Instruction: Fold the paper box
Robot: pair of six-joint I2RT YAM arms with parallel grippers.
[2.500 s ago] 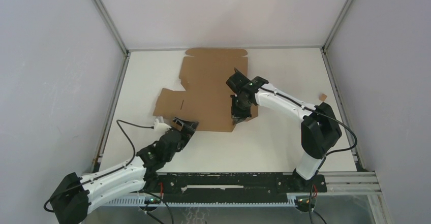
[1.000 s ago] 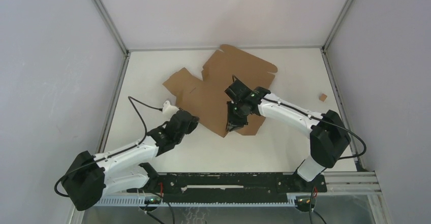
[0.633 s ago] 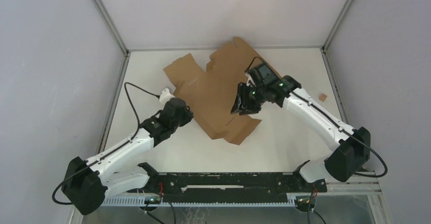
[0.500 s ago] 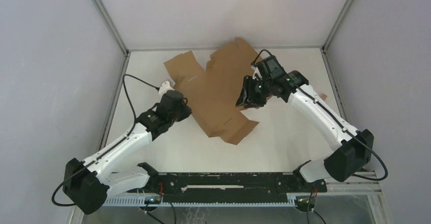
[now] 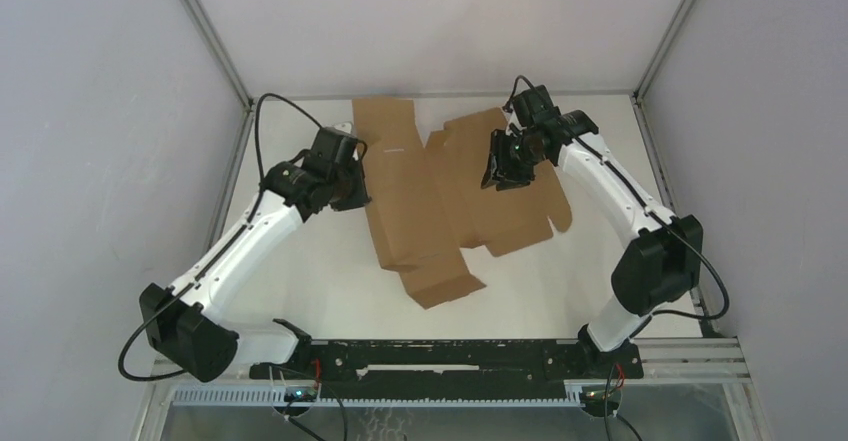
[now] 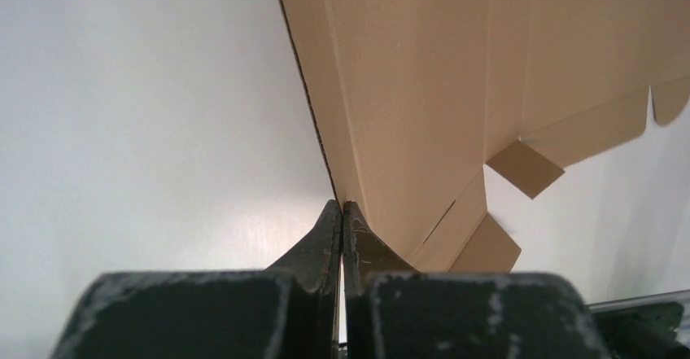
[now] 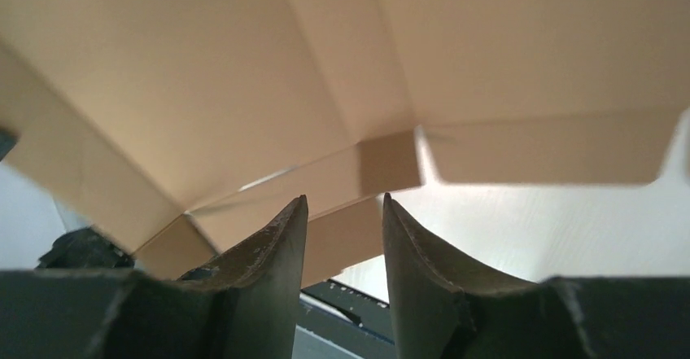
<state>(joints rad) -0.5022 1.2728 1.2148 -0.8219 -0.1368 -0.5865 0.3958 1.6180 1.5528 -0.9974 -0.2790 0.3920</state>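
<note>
The paper box (image 5: 440, 201) is a large flat brown cardboard sheet with flaps and slits, lying across the back middle of the white table. My left gripper (image 5: 352, 176) is at the sheet's left edge. In the left wrist view its jaws (image 6: 342, 207) are shut on that edge of the paper box (image 6: 456, 82), which rises away from them. My right gripper (image 5: 497, 173) hovers over the sheet's right half. In the right wrist view it (image 7: 343, 200) stands open with nothing between its fingers, and the paper box (image 7: 244, 74) fills the view beyond.
The white table (image 5: 300, 261) is fenced by metal frame posts and grey walls on the left, back and right. A black rail (image 5: 450, 356) with the arm bases runs along the near edge. The left arm's cable (image 5: 262, 121) loops near the back left corner.
The box has swung round. My right gripper has opened, let go of the sheet and moved to the back right.
</note>
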